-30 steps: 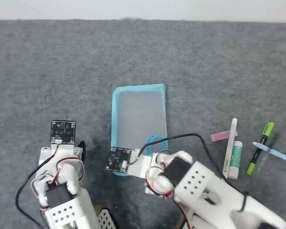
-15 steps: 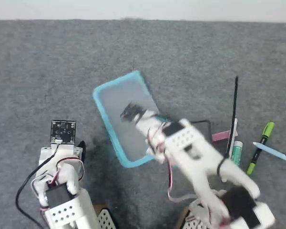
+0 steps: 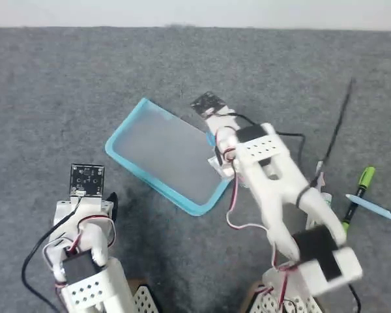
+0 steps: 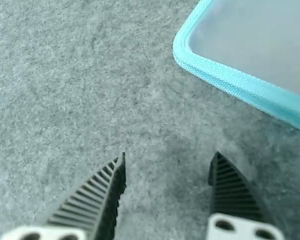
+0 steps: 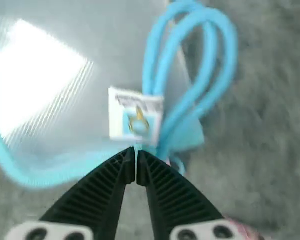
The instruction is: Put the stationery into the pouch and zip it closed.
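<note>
Right hand (image 5: 135, 152): clenched, ribbed black fingers (image 5: 105, 185) pinched together on the edge of the pouch (image 5: 50, 75), directly under a small white tag (image 5: 135, 112). Beside the tag, a doubled turquoise cord loop (image 5: 190, 60), trailing off the pouch onto the grey surface.

Pouch: frosted, translucent panel with a turquoise border. Flat on the middle of the counter (image 3: 65, 78), lying askew, one corner toward the far edge, the gripped end tucked under the right arm (image 3: 274, 176).

Left hand (image 4: 167, 162): released, two ribbed fingers spread apart above bare grey surface, just short of a corner of the pouch. Left arm (image 3: 85, 261) at the near edge, left side.

Stationery: green highlighter (image 3: 356, 199) and pale blue pen (image 3: 378, 210), touching each other near the right edge of the counter, outside the pouch and well apart from it.

Counter: covered in grey, felt-like carpet with a mottled nap. Black cable (image 3: 335, 124) arching up from the right arm over the right side.

Room: strip of pale wall (image 3: 195, 13) along the far edge.
</note>
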Tool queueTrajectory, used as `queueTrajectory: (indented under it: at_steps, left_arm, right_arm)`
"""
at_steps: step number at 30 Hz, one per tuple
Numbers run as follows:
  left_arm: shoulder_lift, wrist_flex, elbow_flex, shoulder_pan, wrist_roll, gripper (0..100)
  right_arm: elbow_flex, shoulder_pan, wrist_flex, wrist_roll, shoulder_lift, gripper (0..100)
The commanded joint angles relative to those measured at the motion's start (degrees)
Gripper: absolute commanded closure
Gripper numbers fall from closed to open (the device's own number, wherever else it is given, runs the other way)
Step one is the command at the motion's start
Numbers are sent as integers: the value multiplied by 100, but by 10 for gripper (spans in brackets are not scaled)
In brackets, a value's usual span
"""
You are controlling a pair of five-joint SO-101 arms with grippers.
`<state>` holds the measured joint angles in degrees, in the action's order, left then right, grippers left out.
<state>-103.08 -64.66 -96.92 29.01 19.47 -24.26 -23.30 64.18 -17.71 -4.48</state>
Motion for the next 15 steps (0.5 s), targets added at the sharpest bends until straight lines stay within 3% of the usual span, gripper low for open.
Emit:
queueTrajectory:
  at_steps: [1,4,7,12,15]
  left_arm:
    - [-88,-44,31,-44,44,747]
    - [-88,-44,31,-26,44,747]
    - [-88,-44,31,-26,44,747]
    - [-88,-44,31,-26,44,747]
    - [-88,-53,31,-26,44,747]
  right_arm:
    - [176,251,760,-44,-1297,988]
    - [-9,646,1657,-536,-2114,988]
    - [-264,1851,2176,-905,-2668,987]
    - [-615,4295,1833,-1916,-2756,987]
    - [-853,5042,1613,-2892,-2668,965]
